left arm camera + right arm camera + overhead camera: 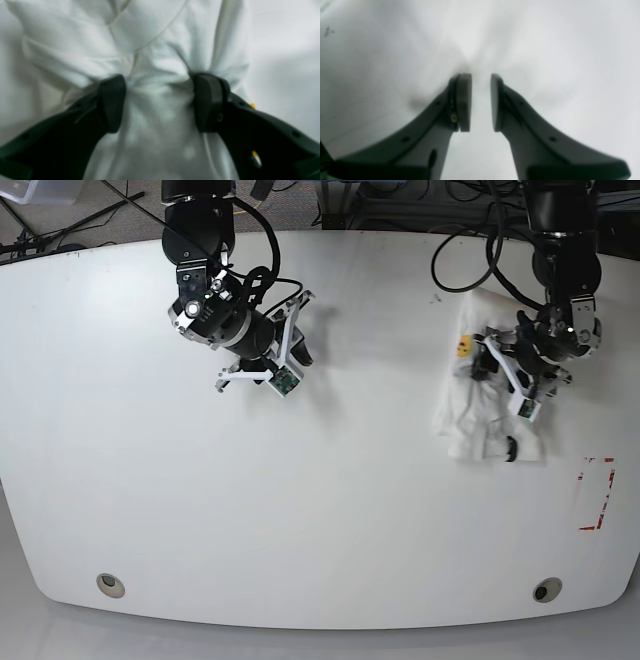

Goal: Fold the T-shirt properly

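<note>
The white T-shirt (470, 425) lies bunched in a crumpled heap at the right of the table, with a bit of yellow print (463, 345) showing at its top left. My left gripper (483, 365) is down on it. In the left wrist view the T-shirt (155, 37) fills the frame, and my left gripper (160, 80) has a thick bunch of cloth pinched between its fingers, with creases running out from the fingertips. My right gripper (300, 352) hovers over bare table far to the left. In its wrist view my right gripper (481, 75) is empty, its jaws a narrow gap apart.
The white table (320, 510) has a red-outlined rectangle (597, 492) near its right edge and two round holes (110, 584) (545, 589) near the front edge. Cables hang behind both arm bases at the back.
</note>
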`<state>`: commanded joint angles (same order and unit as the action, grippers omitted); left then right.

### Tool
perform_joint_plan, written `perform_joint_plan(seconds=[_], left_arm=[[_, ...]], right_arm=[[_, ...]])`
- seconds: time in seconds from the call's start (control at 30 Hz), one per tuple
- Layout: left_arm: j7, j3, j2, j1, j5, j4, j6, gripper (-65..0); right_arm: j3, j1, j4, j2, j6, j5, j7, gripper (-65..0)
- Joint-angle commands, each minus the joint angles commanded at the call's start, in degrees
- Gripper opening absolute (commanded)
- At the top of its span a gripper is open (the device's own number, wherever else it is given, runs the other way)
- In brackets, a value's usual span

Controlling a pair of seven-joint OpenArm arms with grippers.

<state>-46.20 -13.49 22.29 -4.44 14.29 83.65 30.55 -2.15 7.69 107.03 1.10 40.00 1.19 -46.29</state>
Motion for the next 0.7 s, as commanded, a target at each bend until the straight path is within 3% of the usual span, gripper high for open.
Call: perform_joint_plan(seconds=[0.13, 0.2, 0.33, 0.5, 0.7], left_arm=[[2.2, -6.6, 6.5, 0.5, -0.3, -7.5, 7.6, -25.3], [5.1, -7.8, 9.8, 0.5, -0.4, -10.5, 9.1, -25.3], [9.7, -7.8, 15.8, 0.9, -0.4, -16.4, 9.5, -25.3], [10.2, -8.0, 21.0, 3.5, -0.3, -22.3, 9.5, -25.3], [11.0, -8.4, 24.5, 4.8, 0.0, -21.9, 9.5, -25.3]], right_arm=[[0.1, 0.1, 0.1, 0.0, 0.00, 0.0, 0.1, -52.8], [0.1, 0.2, 0.7, 0.0, 0.00, 0.0, 0.1, -52.8], [-0.3, 1.5, 1.6, 0.0, 0.00, 0.0, 0.4, -52.8], [-0.3, 1.7, 2.0, 0.0, 0.00, 0.0, 0.4, -52.8], [0.0, 1.7, 2.0, 0.0, 0.00, -0.1, 0.5, -52.8]])
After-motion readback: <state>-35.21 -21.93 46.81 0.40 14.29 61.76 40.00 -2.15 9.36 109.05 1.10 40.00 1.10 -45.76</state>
